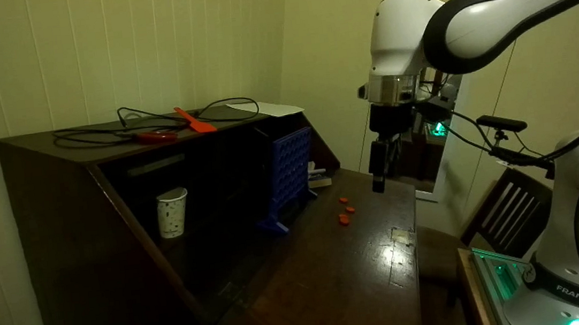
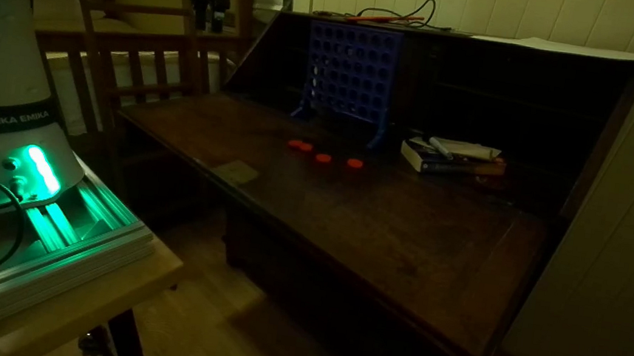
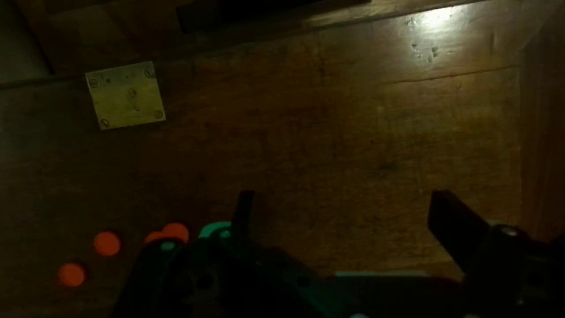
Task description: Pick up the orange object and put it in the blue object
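You have four orange discs (image 2: 323, 158), two overlapping, lying on the wooden desk (image 2: 396, 231) near the upright blue grid frame (image 1: 290, 168) and a book (image 2: 456, 166), while your gripper (image 3: 342, 196) hangs above the desk with its jaws spread wide.

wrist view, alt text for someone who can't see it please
Open jaws, nothing between them, hang above a dark wooden desk. Four orange discs lie at lower left, two overlapping in the picture and partly hidden by the jaws. A metal plate sits at upper left.
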Available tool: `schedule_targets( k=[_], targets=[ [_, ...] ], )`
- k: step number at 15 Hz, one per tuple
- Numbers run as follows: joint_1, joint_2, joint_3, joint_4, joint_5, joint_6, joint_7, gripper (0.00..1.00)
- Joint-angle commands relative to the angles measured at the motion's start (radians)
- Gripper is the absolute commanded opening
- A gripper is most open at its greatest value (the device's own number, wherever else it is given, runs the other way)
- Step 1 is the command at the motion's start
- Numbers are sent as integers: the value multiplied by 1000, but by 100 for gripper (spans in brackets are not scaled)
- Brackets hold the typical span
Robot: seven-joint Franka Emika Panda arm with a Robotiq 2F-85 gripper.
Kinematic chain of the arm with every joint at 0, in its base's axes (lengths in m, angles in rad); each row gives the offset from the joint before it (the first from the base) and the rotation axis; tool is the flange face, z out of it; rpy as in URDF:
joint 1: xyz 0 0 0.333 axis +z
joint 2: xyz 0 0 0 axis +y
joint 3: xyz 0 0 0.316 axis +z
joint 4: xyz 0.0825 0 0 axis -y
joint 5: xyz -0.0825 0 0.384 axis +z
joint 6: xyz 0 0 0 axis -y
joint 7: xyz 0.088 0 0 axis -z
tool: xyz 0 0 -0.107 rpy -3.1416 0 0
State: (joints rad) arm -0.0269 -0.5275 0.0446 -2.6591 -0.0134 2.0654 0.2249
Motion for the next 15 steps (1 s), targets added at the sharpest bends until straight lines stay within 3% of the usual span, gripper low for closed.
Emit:
schedule_targets(
  k=[1, 9, 10, 15],
  targets=[
    [-48, 1, -38, -66, -23, 133, -26, 100],
    [-222, 99, -124, -47, -155, 294, -26, 100],
    [-192, 64, -105, -46, -126, 257, -16, 100],
    [-194, 74, -107, -44, -128, 260, -19, 100]
  ],
)
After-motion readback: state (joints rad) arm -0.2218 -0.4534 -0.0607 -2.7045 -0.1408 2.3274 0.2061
